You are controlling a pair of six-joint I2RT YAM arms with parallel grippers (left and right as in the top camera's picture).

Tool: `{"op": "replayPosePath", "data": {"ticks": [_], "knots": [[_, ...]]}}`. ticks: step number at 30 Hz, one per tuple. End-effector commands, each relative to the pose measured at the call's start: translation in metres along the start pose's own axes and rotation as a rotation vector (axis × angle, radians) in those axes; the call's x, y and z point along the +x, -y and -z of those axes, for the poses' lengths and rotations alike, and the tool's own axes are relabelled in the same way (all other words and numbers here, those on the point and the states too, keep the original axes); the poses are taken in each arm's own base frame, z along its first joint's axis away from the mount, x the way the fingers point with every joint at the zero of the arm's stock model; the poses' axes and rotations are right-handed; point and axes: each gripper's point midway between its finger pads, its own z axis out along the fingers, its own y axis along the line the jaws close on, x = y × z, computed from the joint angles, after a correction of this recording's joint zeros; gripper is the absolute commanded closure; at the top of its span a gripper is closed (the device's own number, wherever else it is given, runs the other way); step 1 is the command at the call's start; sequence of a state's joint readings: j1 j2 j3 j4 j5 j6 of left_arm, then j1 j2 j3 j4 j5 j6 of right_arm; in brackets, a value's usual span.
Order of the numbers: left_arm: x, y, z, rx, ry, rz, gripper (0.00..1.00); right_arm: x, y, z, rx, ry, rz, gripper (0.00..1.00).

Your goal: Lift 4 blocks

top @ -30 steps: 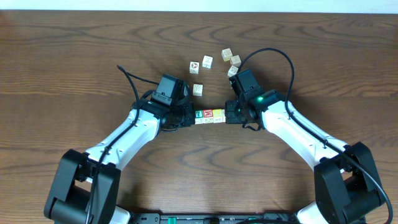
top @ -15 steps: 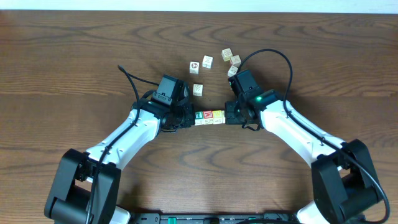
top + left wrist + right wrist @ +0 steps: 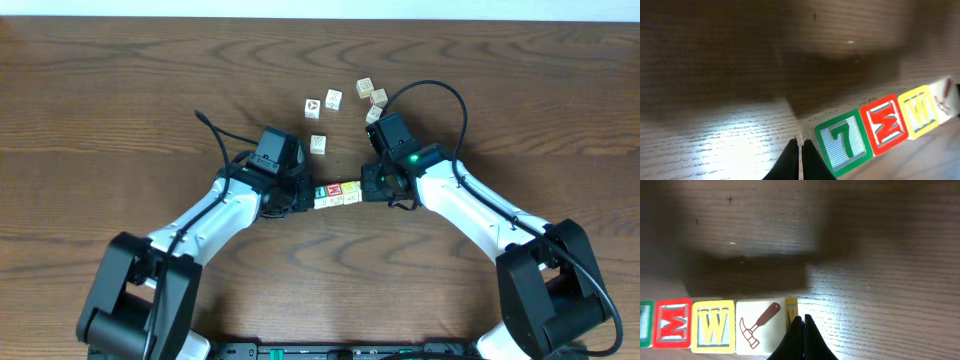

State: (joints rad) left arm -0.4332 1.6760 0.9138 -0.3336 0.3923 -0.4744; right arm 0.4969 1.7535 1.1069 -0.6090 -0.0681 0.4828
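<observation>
Four blocks form one tight row between my two grippers: green with a 7 (image 3: pixel 845 142), red with an M (image 3: pixel 885 125), yellow with a W (image 3: pixel 713 326) and white with a hammer picture (image 3: pixel 760 325). In the overhead view the row (image 3: pixel 338 193) sits mid-table, slightly slanted. My left gripper (image 3: pixel 800 142) is shut, its tip against the green end. My right gripper (image 3: pixel 801 319) is shut too and presses the white end. The row's shadow falls apart from it on the wood, so it looks raised off the table.
Several loose cream cubes with small pictures lie behind the arms: one (image 3: pixel 318 144) just behind the left gripper, two (image 3: pixel 313 105) (image 3: pixel 333 98) farther back, and a cluster (image 3: pixel 373 100) at the back right. A black cable (image 3: pixel 440 95) loops over the right arm.
The left arm has moved down and slightly nearer. The row of blocks has tilted, its left end now lower in the overhead view. Both grippers stay shut.
</observation>
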Motion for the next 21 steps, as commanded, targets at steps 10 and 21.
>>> {"op": "replayPosePath", "data": {"ticks": [10, 21], "knots": [[0.026, 0.042, -0.015, 0.184, -0.128, -0.046, 0.93, 0.017, -0.07, 0.012, -0.243, -0.07, 0.071, 0.99], [0.026, 0.041, -0.015, 0.18, -0.126, -0.047, 0.93, 0.036, -0.057, 0.001, -0.213, -0.121, 0.06, 0.99]]}}
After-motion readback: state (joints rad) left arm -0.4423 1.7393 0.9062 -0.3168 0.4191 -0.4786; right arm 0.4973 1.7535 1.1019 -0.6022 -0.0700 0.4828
